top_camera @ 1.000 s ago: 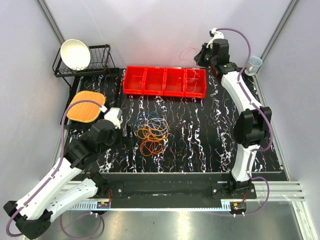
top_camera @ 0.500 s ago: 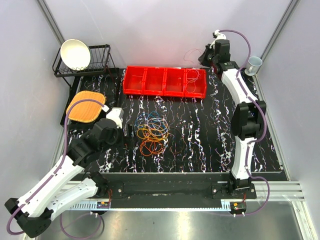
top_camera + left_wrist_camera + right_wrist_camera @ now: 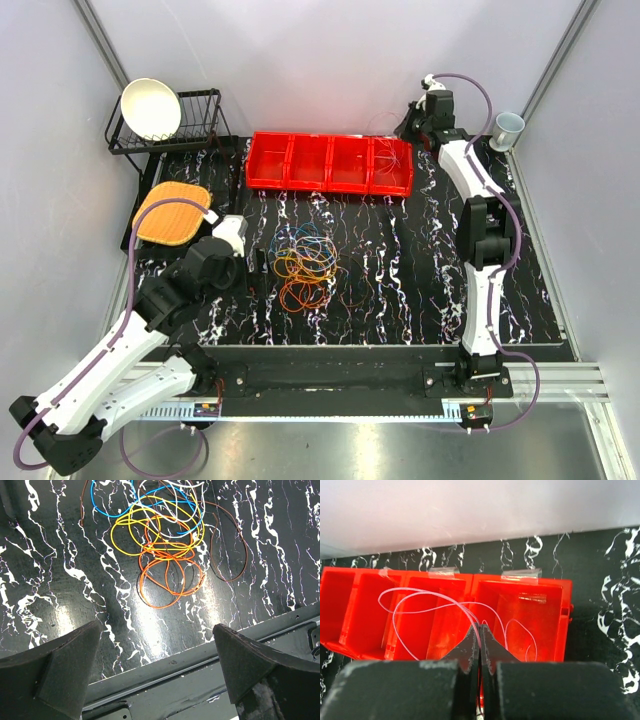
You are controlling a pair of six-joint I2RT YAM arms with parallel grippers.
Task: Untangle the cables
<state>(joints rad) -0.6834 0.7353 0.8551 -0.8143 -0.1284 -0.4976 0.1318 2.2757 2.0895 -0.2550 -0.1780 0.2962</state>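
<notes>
Right wrist: right tool [image 3: 480, 628] pinches pale cable [image 3: 420, 593] over red bins [image 3: 540, 592].

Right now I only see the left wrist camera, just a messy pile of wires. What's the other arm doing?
Observer: The right gripper is shut on one thin pale cable.
Operator: Where is it?
Observer: By the red bins at the far edge of the table.
Operator: Anything else back there?
Observer: A white bowl sits in a black rack at the far left corner.
</notes>
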